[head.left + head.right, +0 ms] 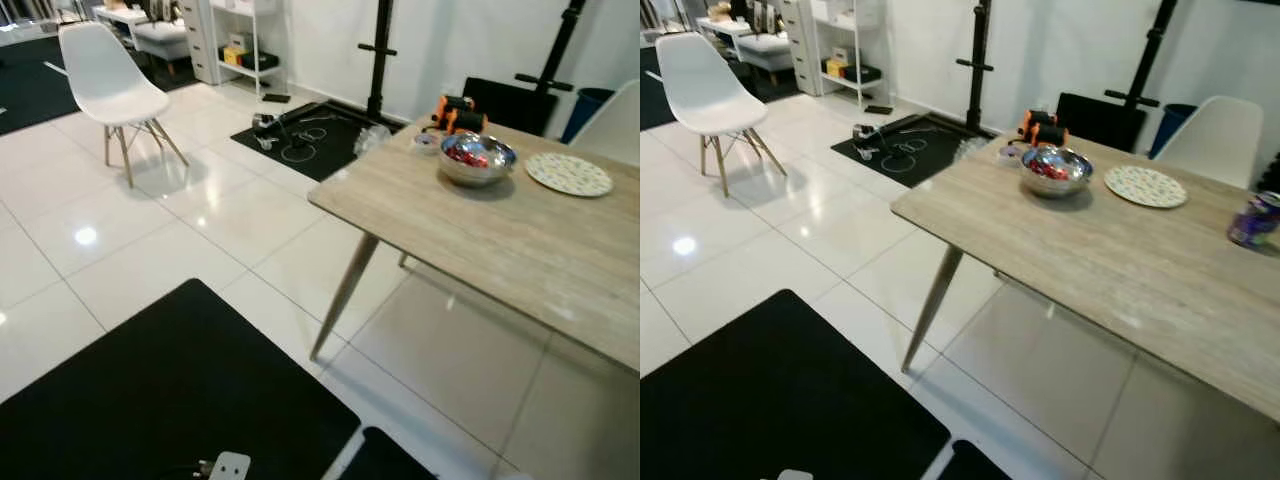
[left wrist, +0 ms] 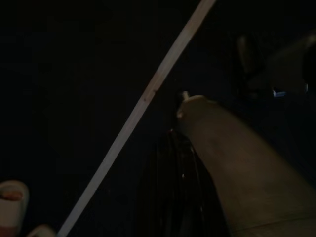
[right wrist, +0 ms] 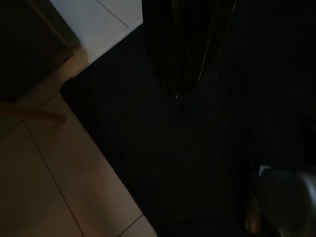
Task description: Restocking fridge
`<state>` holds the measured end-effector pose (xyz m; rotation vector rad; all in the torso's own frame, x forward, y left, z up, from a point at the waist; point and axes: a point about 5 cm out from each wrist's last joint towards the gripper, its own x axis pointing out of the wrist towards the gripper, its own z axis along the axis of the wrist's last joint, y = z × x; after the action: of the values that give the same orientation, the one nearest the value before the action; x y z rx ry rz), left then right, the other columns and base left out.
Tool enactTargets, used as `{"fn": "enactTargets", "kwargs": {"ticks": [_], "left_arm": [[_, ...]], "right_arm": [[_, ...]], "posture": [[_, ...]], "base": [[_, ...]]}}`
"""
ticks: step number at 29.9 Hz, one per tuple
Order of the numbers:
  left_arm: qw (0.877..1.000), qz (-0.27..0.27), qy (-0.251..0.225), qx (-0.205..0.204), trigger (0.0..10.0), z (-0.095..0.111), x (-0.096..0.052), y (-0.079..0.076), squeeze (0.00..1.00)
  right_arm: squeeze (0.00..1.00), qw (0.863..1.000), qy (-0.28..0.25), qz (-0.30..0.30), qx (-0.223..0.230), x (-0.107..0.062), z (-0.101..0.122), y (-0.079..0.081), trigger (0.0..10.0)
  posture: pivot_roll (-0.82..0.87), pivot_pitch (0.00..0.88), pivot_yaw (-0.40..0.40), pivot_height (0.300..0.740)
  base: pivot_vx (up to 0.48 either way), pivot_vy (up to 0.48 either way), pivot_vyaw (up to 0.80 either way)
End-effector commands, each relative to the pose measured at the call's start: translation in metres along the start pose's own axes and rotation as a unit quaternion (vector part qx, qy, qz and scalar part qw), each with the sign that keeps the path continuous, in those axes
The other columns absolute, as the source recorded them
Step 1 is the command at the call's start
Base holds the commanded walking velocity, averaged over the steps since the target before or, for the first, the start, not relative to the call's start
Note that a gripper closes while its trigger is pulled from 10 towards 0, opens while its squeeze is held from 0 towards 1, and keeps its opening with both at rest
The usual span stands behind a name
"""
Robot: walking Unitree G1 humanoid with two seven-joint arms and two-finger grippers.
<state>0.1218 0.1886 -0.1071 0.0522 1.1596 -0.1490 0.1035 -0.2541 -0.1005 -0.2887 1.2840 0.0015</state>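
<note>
Sweeping in from the left, a white chair (image 1: 108,82) stands alone on the pale tiles, a black mat (image 1: 170,395) spreads across the floor at the robot's feet, and then the wooden tabletop (image 1: 1110,265) comes in on the right, well ahead and off to the robot's right side. On it, going on rightward: a steel bowl (image 1: 1055,170) with red things inside (too small to name), a patterned plate (image 1: 1145,186) just beyond it, and at the far right edge a purple can (image 1: 1255,220), upright, the likeliest item for restocking. No fridge is to be made out. Both arms hang low: the left gripper (image 2: 170,197) and the right gripper (image 3: 185,44) point down over the dark mat, both wrist views are murky, and whether either pair of fingers is clenched or released I cannot tell. Judging from this, the can lies nearer the right arm, though neither arm is within reach.
</note>
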Motion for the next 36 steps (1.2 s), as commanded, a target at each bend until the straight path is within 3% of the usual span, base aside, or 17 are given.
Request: {"fn": "enactTargets", "kwargs": {"ticks": [1, 13, 22, 36], "left_arm": [[1.0, -0.001, 0.009, 0.003, 10.0, -0.005, 0.0, -0.001, 0.0], [1.0, 0.002, -0.002, 0.003, 10.0, 0.005, 0.001, 0.0, 0.0], [1.0, 0.0, -0.004, 0.003, 10.0, 0.007, 0.002, -0.002, 0.0], [1.0, 0.001, -0.004, 0.004, 10.0, 0.008, 0.002, -0.002, 0.0]], "right_arm": [[0.0, 1.0, -0.009, -0.007, 0.001, 0.0, 0.006, -0.003, 10.0], [0.0, 1.0, 0.012, -0.026, 0.006, -0.001, -0.008, -0.002, 10.0], [0.0, 0.999, 0.021, -0.035, 0.0, -0.002, -0.014, -0.006, 10.0], [0.0, 0.999, 0.012, -0.04, 0.008, -0.002, -0.008, -0.011, 10.0]], "posture": [[-0.09, 0.0, -0.01, 0.74], [-0.09, 0.0, -0.008, 0.74], [-0.08, 0.0, -0.012, 0.74], [-0.07, 0.0, -0.023, 0.74]], "base": [[0.304, 0.0, 0.0], [0.288, 0.0, 0.0], [0.0, 0.0, 0.0], [0.0, 0.0, -0.68]]}}
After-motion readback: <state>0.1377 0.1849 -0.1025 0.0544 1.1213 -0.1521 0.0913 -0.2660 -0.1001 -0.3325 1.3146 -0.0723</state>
